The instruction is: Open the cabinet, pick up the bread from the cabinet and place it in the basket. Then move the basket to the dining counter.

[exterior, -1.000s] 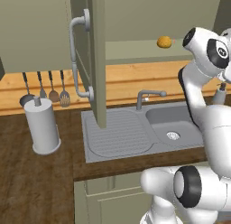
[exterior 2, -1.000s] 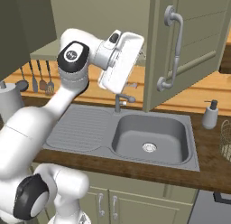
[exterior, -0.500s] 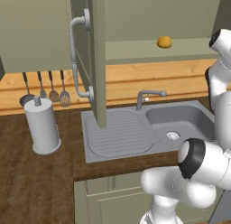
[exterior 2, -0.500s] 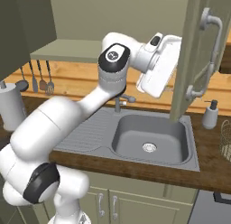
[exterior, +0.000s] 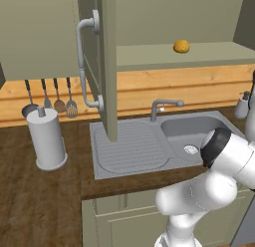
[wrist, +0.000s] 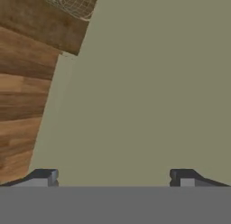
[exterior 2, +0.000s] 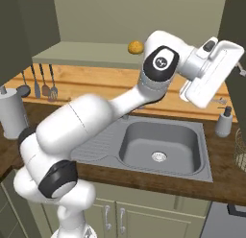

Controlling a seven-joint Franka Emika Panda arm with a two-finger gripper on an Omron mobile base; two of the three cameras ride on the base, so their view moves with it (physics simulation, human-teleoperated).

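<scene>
The cabinet stands open, its left door (exterior: 107,66) edge-on with its curved bar handle (exterior: 82,61) facing left. The bread (exterior: 181,46), a small golden bun, lies on the bare cabinet shelf (exterior 2: 86,54); the right base view has the bread (exterior 2: 135,47) just left of my upper arm. My white hand (exterior 2: 211,71) reaches to the right against the swung-out right door (exterior 2: 235,30). In the hand view my gripper (wrist: 113,178) is open with nothing between its fingertips, facing a flat olive door panel (wrist: 149,83). The wire basket (wrist: 74,2) shows at the top, on a wood counter.
A grey sink (exterior 2: 161,146) with faucet (exterior: 162,105) lies below the shelf. A soap dispenser (exterior 2: 224,122) and the basket's rim (exterior 2: 240,148) are at the right. A white paper-towel roll (exterior: 47,139) and hanging utensils (exterior: 55,96) stand at the left.
The right cabinet door has swung from half open to wide open at the far right. My hand followed it rightward, leaving the left base view.
</scene>
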